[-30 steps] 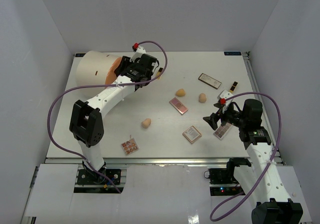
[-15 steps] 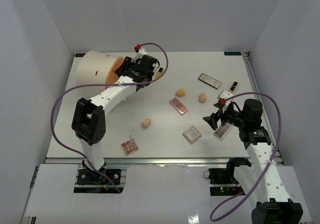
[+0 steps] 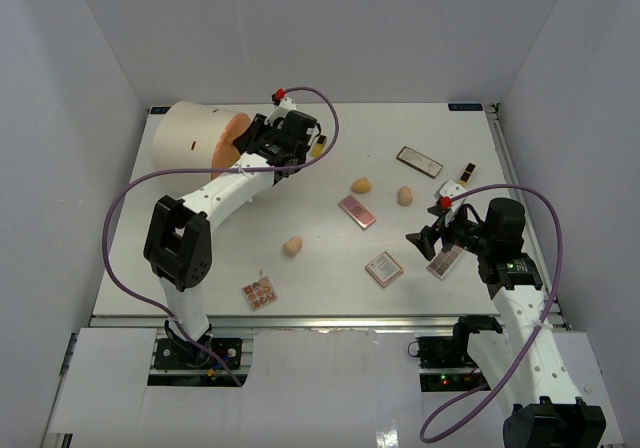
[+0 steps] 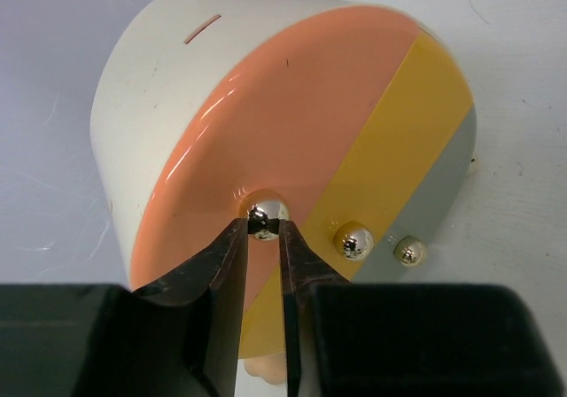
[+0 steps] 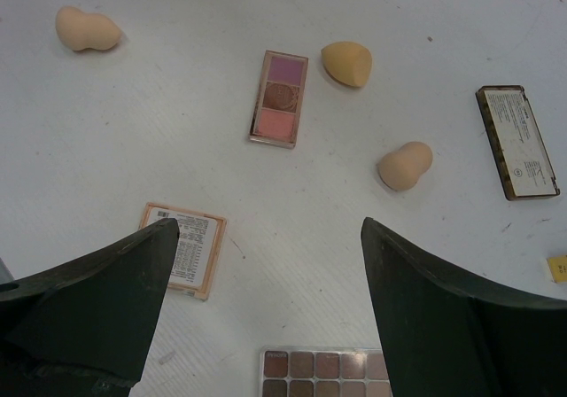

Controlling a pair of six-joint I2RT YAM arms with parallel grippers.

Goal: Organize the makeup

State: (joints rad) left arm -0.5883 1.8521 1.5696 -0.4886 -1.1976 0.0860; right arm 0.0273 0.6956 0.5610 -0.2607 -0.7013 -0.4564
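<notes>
In the left wrist view the left gripper (image 4: 263, 227) has its fingers pinched on the chrome knob (image 4: 266, 213) of the orange band on the face of the cream cylinder (image 4: 151, 87); the cylinder lies on its side at the upper left of the overhead view. The right gripper (image 5: 267, 229) hovers at the right of the table (image 3: 330, 308), fingers spread wide with nothing between them; a brown eyeshadow palette (image 5: 323, 373) lies at the bottom edge of its wrist view. The other makeup lies loose across the middle and right: a peanut-shaped sponge (image 5: 87, 27); an egg-shaped sponge (image 5: 347, 63); a third sponge (image 5: 405, 166); a pink palette (image 5: 277, 98); an orange-edged palette (image 5: 186, 248); a dark palette (image 5: 517, 142); a small palette (image 3: 259, 292) at lower left; a lipstick (image 3: 467, 173) at the right; a tiny yellow bottle (image 3: 318, 146) just beside the left arm's wrist.
</notes>
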